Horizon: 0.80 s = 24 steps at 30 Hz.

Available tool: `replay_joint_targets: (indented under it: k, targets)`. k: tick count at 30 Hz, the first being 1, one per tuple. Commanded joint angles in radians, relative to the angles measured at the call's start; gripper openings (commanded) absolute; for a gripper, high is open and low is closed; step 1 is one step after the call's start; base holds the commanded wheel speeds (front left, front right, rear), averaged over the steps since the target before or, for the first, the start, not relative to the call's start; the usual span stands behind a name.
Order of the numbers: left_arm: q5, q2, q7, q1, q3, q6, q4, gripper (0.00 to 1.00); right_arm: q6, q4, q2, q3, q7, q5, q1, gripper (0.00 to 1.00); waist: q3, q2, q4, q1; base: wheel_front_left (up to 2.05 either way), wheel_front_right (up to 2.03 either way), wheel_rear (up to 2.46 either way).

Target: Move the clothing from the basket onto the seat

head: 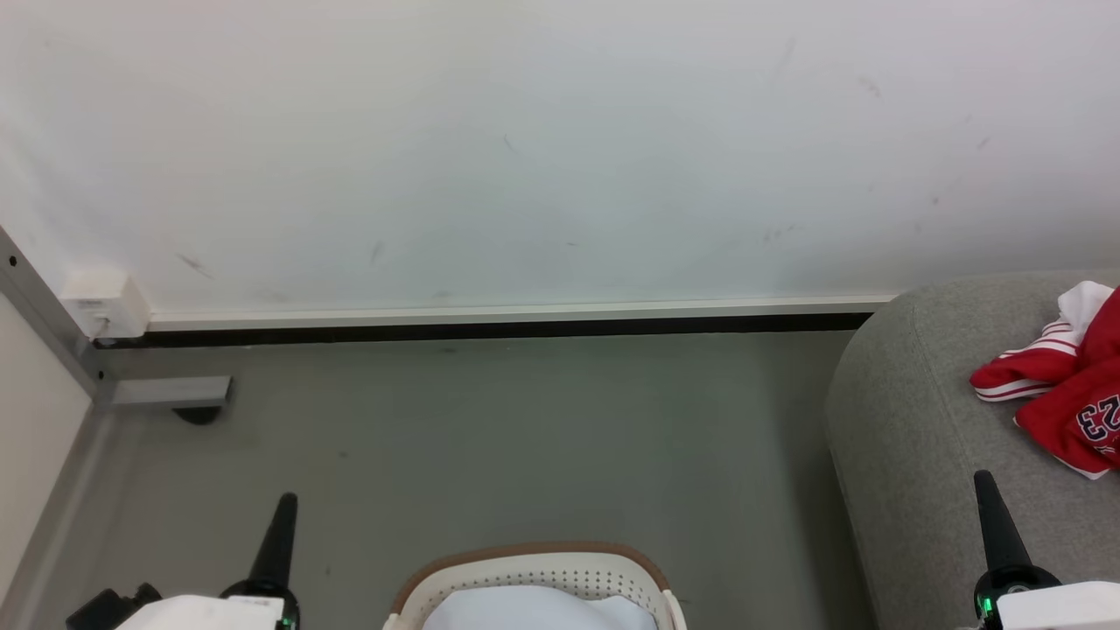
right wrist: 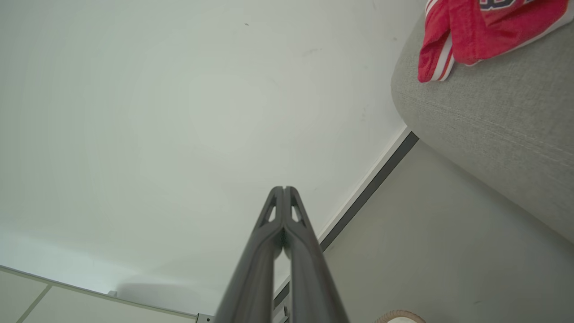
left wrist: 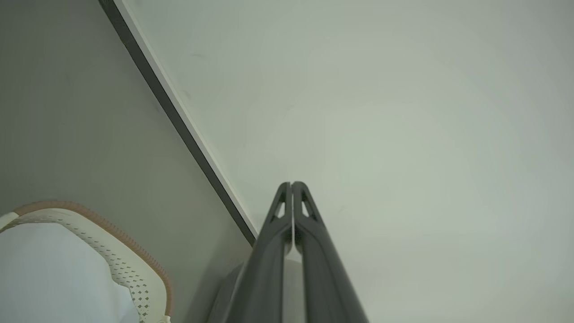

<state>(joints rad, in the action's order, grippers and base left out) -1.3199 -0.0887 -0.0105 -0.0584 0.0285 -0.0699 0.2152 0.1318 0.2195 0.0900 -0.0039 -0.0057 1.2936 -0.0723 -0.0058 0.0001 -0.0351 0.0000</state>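
Red clothing with white stripes and a number patch lies crumpled on the grey seat at the right; the right wrist view has the same clothing on the seat's rounded corner. The cream basket with a brown rim stands on the floor at the bottom centre, a pale white-blue cloth lying inside it; its rim also appears in the left wrist view. My left gripper is shut and empty to the basket's left. My right gripper is shut and empty over the seat's front, below the clothing.
A white wall with a white and black baseboard runs across behind the grey floor. A grey metal frame with a bracket and a white box stands at the far left.
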Motion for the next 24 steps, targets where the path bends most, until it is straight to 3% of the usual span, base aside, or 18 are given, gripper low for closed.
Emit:
replay_joint_targets:
  k: [1,24]
  targets:
    - [-0.017,-0.002,-0.008,-0.018,0.010,-0.006,-0.003,0.00,-0.001,-0.004,0.000,-0.007,0.005,0.022,-0.017,0.00,0.000,-0.0001,0.001,0.0000,0.00,0.00,0.00]
    - [-0.171,0.020,-0.061,-0.038,0.051,-0.037,0.016,0.00,-0.002,0.013,-0.012,-0.052,0.058,0.195,-0.030,0.00,0.004,-0.0001,0.018,0.0000,0.00,0.00,0.00]
